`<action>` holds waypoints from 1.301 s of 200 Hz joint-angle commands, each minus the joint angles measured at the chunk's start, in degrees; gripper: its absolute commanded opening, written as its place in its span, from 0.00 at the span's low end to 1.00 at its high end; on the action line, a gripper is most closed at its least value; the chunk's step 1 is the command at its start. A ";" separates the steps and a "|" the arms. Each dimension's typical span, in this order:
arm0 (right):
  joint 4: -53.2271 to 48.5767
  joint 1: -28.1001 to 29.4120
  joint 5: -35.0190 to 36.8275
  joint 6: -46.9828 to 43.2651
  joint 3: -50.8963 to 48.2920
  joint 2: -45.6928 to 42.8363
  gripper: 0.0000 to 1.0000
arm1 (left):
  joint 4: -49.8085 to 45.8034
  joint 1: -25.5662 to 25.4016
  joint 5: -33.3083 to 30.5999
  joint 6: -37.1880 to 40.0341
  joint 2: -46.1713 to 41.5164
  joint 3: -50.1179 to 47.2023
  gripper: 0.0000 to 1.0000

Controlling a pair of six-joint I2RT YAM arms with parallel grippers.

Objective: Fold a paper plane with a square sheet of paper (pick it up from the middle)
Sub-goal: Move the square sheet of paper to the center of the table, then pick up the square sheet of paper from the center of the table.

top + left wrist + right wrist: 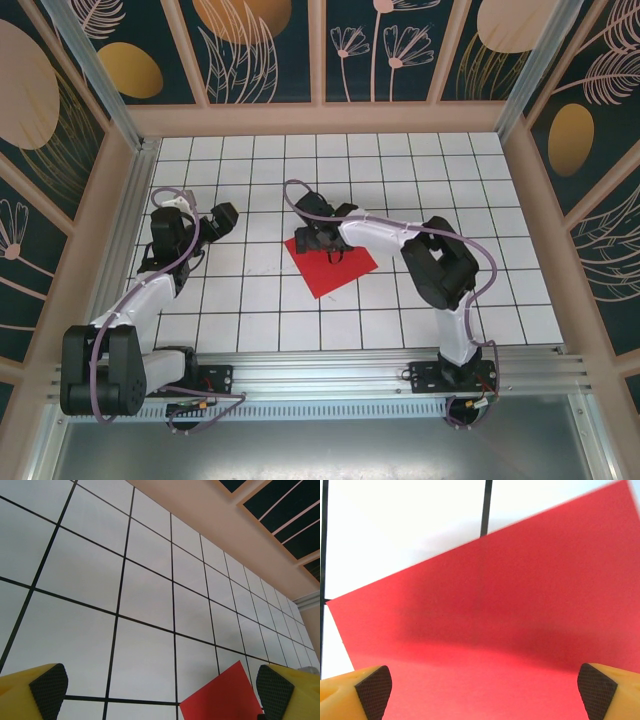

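The square sheet of paper point(340, 270) is bright red and lies flat, turned diagonally, near the middle of the tiled table point(440, 190). My right gripper point(322, 245) hovers low over the sheet's upper left part. In the right wrist view the right gripper point(485, 692) is open, its pads wide apart over the red sheet point(510, 605) with nothing pinched. My left gripper point(222, 220) is off to the left, apart from the paper. Seen from the left wrist, the left gripper point(161, 692) is open over bare tiles, with a corner of the sheet point(222, 697) at lower right.
A wooden frame wall point(320, 118) closes the back of the table, with side rails left point(125, 220) and right point(535, 220). An aluminium rail point(330, 375) carrying both arm bases runs along the near edge. White tiles lie open around the sheet.
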 commanded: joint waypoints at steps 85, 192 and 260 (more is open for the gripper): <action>-9.63 -3.33 -8.30 -19.52 5.06 3.11 0.99 | -2.53 0.21 -0.11 -0.14 -0.18 -0.41 0.99; -10.61 -3.80 -6.57 -17.39 2.31 8.09 0.96 | -3.90 0.19 -0.25 -0.35 -1.06 -0.33 0.99; -10.66 -4.01 -6.04 -15.75 -1.90 9.26 0.75 | -3.44 0.19 -0.81 -0.49 -1.76 -1.61 0.99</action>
